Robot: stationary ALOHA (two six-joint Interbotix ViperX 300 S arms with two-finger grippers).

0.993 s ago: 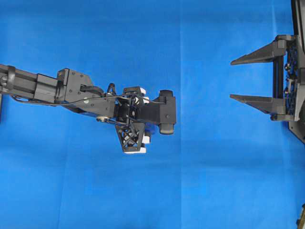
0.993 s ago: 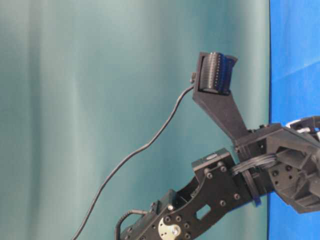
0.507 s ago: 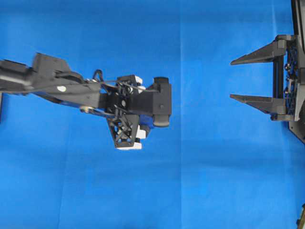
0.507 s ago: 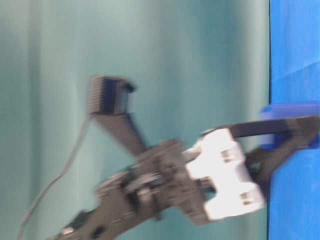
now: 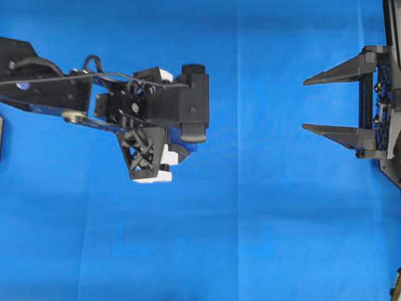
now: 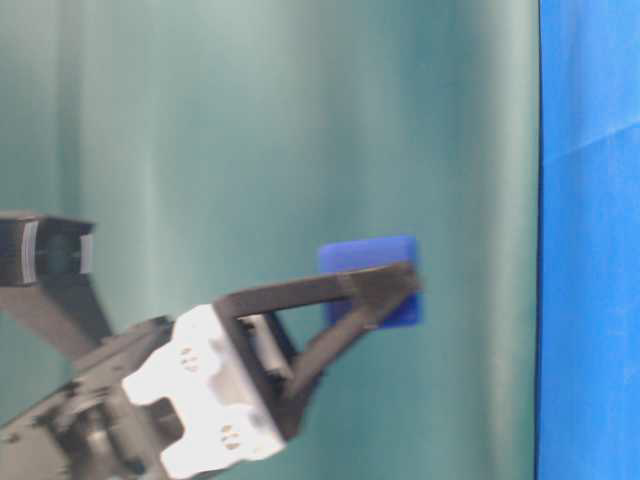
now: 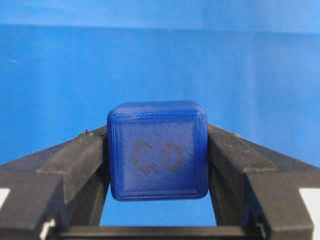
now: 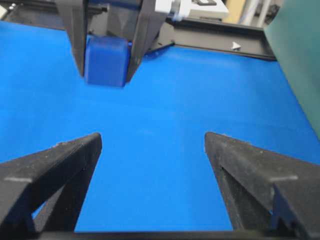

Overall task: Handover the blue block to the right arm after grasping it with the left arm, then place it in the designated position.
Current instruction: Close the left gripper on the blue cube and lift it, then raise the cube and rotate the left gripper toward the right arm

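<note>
A blue cloth covers the table, with a teal curtain behind it in the table-level view. The left arm reaches in from the left of the overhead view, its gripper clamped on the blue block. The wrist view shows the two black fingers pressing the cube's left and right sides, and the face toward the camera bears a faint embossed mark. In the table-level view the block sits at the fingertips, raised clear of the cloth. The right arm waits at the right edge of the overhead view, well apart from the left arm, its gripper spread wide with nothing between the fingers. From its wrist camera the block hangs ahead, above the cloth.
</note>
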